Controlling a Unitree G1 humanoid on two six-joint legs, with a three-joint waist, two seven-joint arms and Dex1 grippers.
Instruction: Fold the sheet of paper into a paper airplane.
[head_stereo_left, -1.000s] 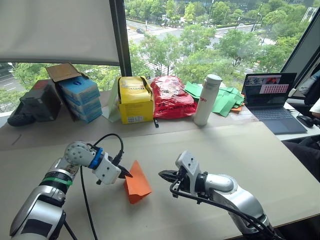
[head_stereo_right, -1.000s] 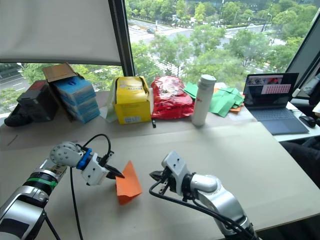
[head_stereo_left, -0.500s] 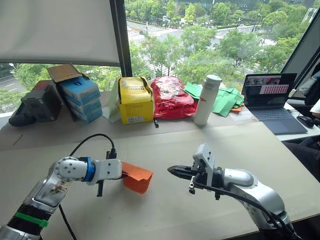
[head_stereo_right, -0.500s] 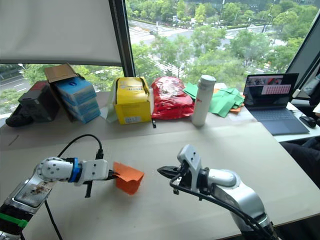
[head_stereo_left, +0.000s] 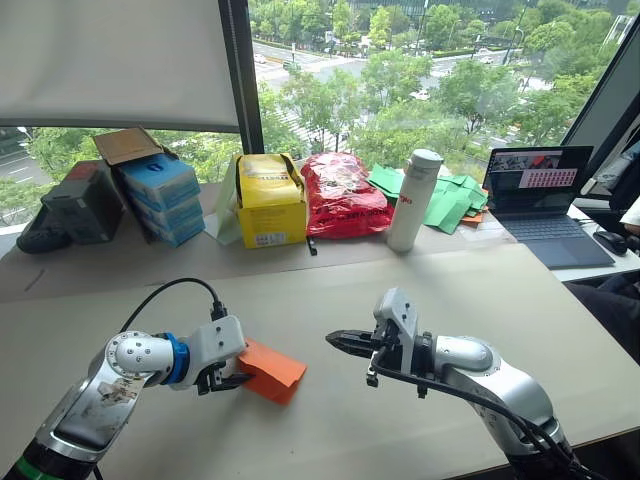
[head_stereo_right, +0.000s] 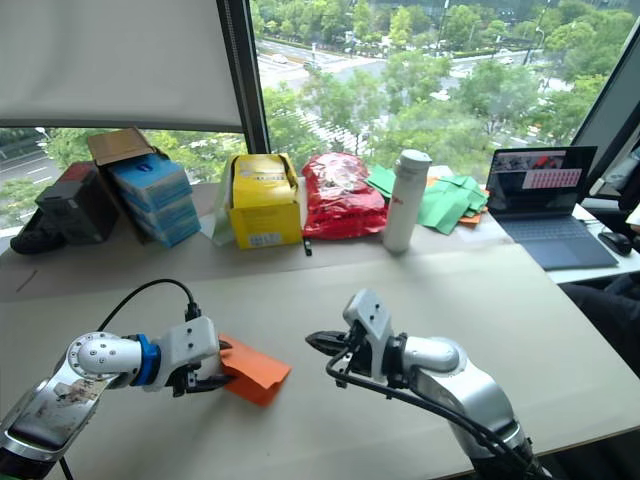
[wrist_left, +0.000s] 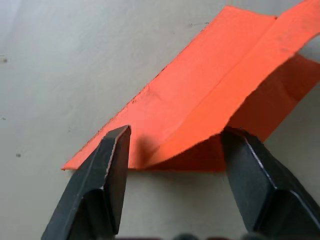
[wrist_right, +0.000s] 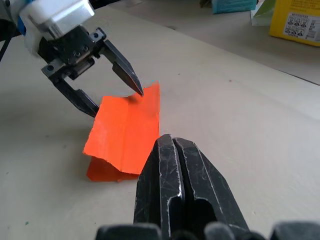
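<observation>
The sheet of paper (head_stereo_left: 274, 369) is bright orange and lies folded on the table in front of me, with one flap raised along a crease (wrist_left: 220, 100). My left gripper (head_stereo_left: 238, 370) is at its left end, open, its two fingers (wrist_left: 115, 165) standing either side of the paper's near edge without pinching it. In the right wrist view that same left gripper (wrist_right: 118, 102) shows spread over the paper (wrist_right: 125, 132). My right gripper (head_stereo_left: 336, 339) is shut and empty, hovering well above the table a little to the right of the paper, pointing at it.
Along the window ledge at the back stand blue boxes (head_stereo_left: 160, 195), a yellow box (head_stereo_left: 268, 200), a crinkled red bag (head_stereo_left: 343, 195), a white bottle (head_stereo_left: 416, 198), green papers (head_stereo_left: 452, 196) and a laptop (head_stereo_left: 540, 190). The beige table (head_stereo_left: 500, 300) stretches bare to the right.
My left gripper has opened and let go of the orange paper, which now lies lower and flatter on the table. The right gripper has shifted slightly left, still shut.
</observation>
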